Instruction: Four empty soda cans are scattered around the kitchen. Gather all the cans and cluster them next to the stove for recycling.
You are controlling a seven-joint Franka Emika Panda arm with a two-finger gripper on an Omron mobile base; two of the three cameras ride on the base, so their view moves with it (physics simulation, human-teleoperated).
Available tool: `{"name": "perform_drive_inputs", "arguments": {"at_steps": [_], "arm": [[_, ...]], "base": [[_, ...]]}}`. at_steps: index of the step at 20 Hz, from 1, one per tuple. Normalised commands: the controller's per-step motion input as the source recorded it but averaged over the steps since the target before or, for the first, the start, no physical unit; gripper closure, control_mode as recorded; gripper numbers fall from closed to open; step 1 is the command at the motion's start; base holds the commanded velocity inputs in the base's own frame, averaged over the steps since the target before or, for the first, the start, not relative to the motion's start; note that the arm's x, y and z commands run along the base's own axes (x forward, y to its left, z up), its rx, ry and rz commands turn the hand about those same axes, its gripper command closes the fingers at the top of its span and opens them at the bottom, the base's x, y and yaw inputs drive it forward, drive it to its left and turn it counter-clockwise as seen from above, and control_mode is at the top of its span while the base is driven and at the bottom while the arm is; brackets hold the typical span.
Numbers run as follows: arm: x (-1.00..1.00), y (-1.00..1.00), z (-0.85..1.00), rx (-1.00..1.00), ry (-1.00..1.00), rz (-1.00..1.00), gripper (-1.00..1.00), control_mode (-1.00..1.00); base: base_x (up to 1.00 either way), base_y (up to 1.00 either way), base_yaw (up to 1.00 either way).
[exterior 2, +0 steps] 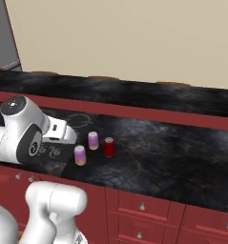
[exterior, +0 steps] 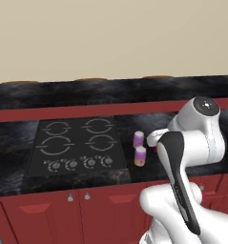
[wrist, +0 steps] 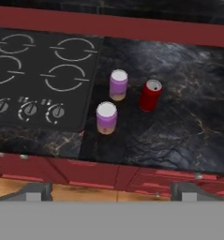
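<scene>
Three soda cans stand close together on the black counter just right of the stove (exterior: 77,143) (wrist: 38,75). Two are purple: the far purple can (exterior: 139,138) (exterior 2: 93,140) (wrist: 118,85) and the near purple can (exterior: 140,156) (exterior 2: 80,155) (wrist: 106,117). The red can (exterior 2: 109,147) (wrist: 151,95) stands to their right, upright with its open top showing. My gripper (wrist: 112,192) hangs open and empty, pulled back over the counter's front edge, well short of the cans. Its fingertips (wrist: 36,192) sit wide apart.
The black marbled countertop (exterior 2: 172,152) runs on to the right of the cans. Dark red cabinet doors and drawers (exterior 2: 149,209) sit below it, and a raised red ledge (wrist: 132,28) backs it. A grey appliance (exterior 2: 1,38) stands at far left. My arm hides part of the counter in the left base view.
</scene>
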Motion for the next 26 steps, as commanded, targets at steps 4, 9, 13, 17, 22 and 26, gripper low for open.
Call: {"name": "perform_drive_inputs", "arguments": {"at_steps": [4,9,13,17,22,26], "arm": [[0.0,0.0,0.0,0.0,0.0,0.0,-1.0,1.0],[0.0,0.0,0.0,0.0,0.0,0.0,-1.0,1.0],[0.0,0.0,0.0,0.0,0.0,0.0,-1.0,1.0],[0.0,0.0,0.0,0.0,0.0,0.0,-1.0,1.0],[0.0,0.0,0.0,0.0,0.0,0.0,-1.0,1.0],[0.0,0.0,0.0,0.0,0.0,0.0,-1.0,1.0]], "base": [[-0.21,-0.23,-0.26],[-0.07,-0.14,-0.38],[0.0,0.0,-0.5],[0.0,0.0,-0.5],[0.0,0.0,-0.5],[0.0,0.0,-0.5]]}}
